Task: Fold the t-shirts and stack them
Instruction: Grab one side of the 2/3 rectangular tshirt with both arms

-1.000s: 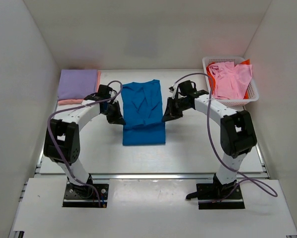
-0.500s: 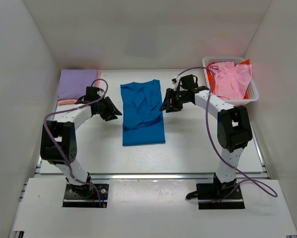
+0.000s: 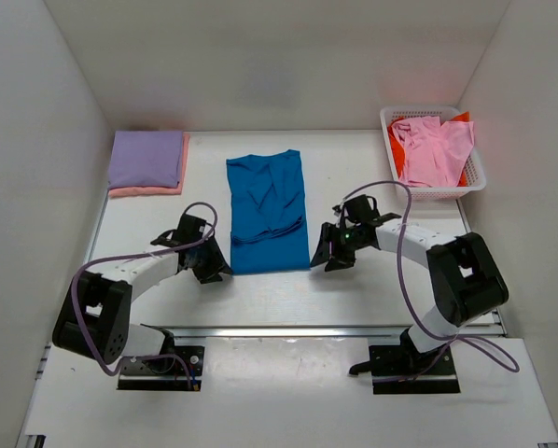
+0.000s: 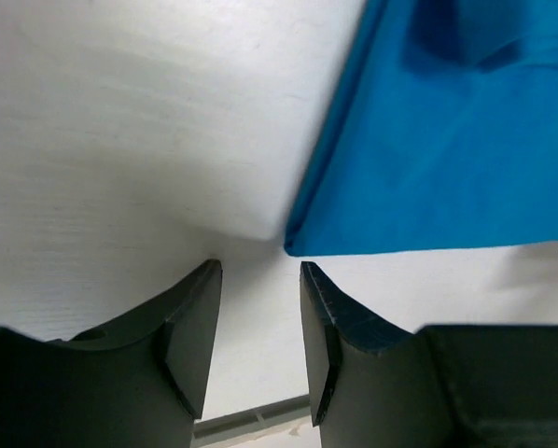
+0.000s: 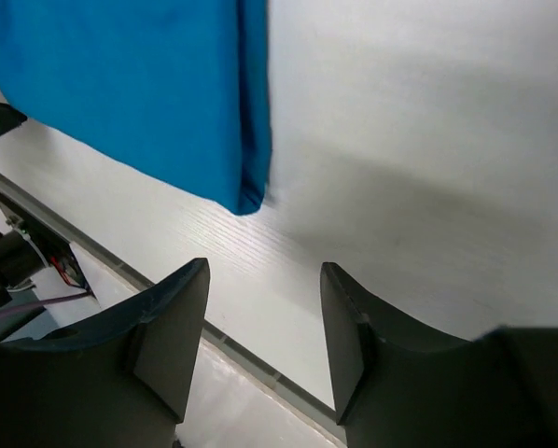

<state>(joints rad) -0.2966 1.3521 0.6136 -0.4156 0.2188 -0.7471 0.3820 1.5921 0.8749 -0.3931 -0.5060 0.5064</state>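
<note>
The blue t-shirt (image 3: 268, 213) is lying flat in the middle of the desk (image 3: 372, 289). It's folded into a long narrow strip, collar end away from me and hem end toward me. My left tool (image 4: 260, 271) is right next to the near-left hem corner, and the right tool (image 5: 263, 271) is right next to the near-right one. Both are low over the desk with their jaws apart, the left about as wide as the right. Nothing is between the fingers on either side, just bare desk, and the cloth corner sits just ahead of each gap.

My guess on why they're parked like that: with one tool per corner I can pinch both ends of the hem at once and carry it up toward the collar, so the fold comes out square rather than skewed.

The finished pile is in the far-left corner, lavender shirt (image 3: 147, 159) on top of the salmon shirt (image 3: 148, 190), so that's where the blue one should go. The pink shirt (image 3: 433, 149) and orange-red shirt (image 3: 463, 119) are bunched up in the basket (image 3: 475, 182) at far right, not yet folded.
</note>
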